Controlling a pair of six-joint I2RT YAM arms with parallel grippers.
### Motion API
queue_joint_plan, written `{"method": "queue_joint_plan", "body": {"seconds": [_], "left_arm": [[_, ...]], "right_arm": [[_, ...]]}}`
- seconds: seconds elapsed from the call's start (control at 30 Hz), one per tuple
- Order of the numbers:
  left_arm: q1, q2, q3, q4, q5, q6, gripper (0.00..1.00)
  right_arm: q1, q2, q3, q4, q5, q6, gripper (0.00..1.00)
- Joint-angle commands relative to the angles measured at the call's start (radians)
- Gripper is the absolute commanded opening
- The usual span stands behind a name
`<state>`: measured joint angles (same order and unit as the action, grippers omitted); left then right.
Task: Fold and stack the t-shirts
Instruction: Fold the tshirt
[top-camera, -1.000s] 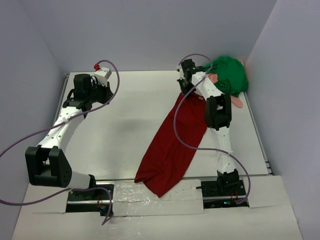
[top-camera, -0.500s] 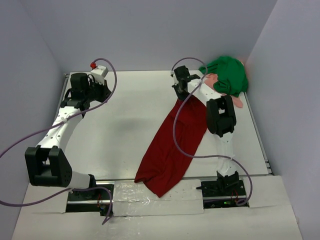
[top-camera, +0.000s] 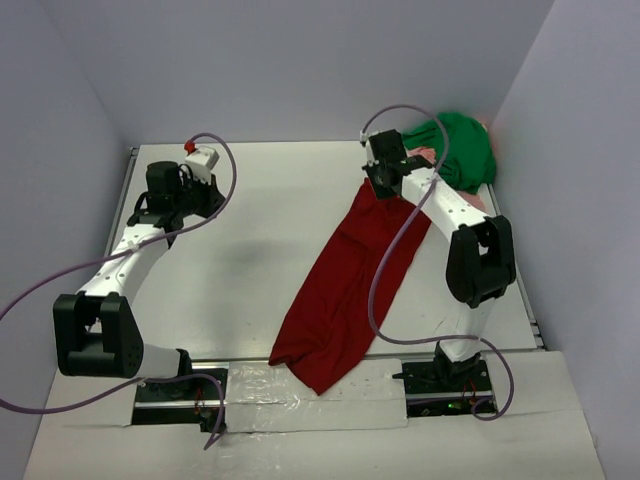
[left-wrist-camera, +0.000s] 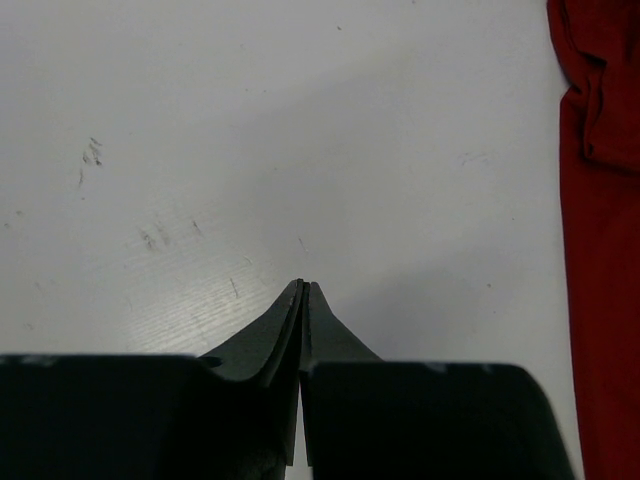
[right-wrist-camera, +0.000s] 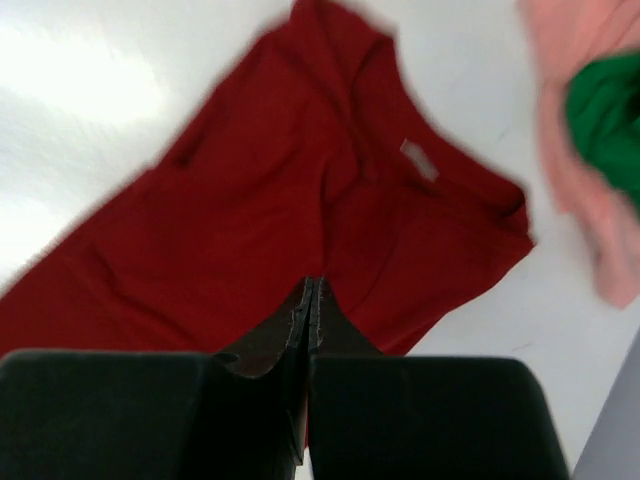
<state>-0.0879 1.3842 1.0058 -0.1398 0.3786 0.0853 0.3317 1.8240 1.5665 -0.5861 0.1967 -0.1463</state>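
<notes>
Starting at the near edge, you have the hem of the dark red t-shirt (top-camera: 340, 290) lying almost against the arm bases. From there it runs as a long, bunched band diagonally away across the white table (top-camera: 230, 260) toward the far right. It is neither spread flat nor folded, so I judge that you are at the laying-out step for this first shirt, with no fold made and nothing stacked.

Further out on the left, your left gripper (left-wrist-camera: 305, 290) hangs over bare table. Its fingers are pressed together on nothing, and the red cloth is only at the right edge of its view.

Further out again, your right gripper (right-wrist-camera: 308, 285) sits above the shirt's collar end. Its fingers are shut tight and no cloth shows between them. The wrist view is blurred, but the tips are clear of the fabric.

In the far right corner the green t-shirt (top-camera: 460, 150) lies heaped with the salmon-pink cloth (right-wrist-camera: 580, 30) just beside and partly under it.

Next you probably need to open the right fingers, take a shoulder near the collar, and bring the left arm across for the other shoulder so the shirt can be pulled flat.

Count: one red shirt, one green shirt, one pink piece, two grippers
</notes>
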Motion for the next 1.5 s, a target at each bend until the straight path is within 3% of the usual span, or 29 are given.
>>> {"method": "queue_joint_plan", "body": {"seconds": [0.0, 0.2, 0.67, 0.93, 1.27, 1.47], "left_arm": [[0.011, -0.010, -0.009, 0.106, 0.020, -0.004, 0.09], [0.011, 0.013, -0.039, 0.131, 0.040, -0.010, 0.09], [0.011, 0.029, -0.053, 0.166, 0.068, -0.019, 0.09], [0.011, 0.035, -0.049, 0.161, 0.066, -0.015, 0.09], [0.011, 0.041, -0.052, 0.167, 0.065, -0.007, 0.09], [0.011, 0.044, -0.052, 0.178, 0.068, -0.005, 0.09]], "right_arm": [[-0.019, 0.061, -0.066, -0.038, -0.031, 0.019, 0.00], [-0.037, 0.223, 0.007, -0.109, -0.102, 0.044, 0.00], [-0.056, 0.400, 0.184, -0.225, -0.190, 0.082, 0.00], [-0.080, 0.538, 0.432, -0.346, -0.325, 0.140, 0.00], [-0.079, 0.756, 0.858, -0.501, -0.307, 0.145, 0.00], [-0.059, 0.776, 0.885, -0.426, -0.292, 0.145, 0.00]]}}
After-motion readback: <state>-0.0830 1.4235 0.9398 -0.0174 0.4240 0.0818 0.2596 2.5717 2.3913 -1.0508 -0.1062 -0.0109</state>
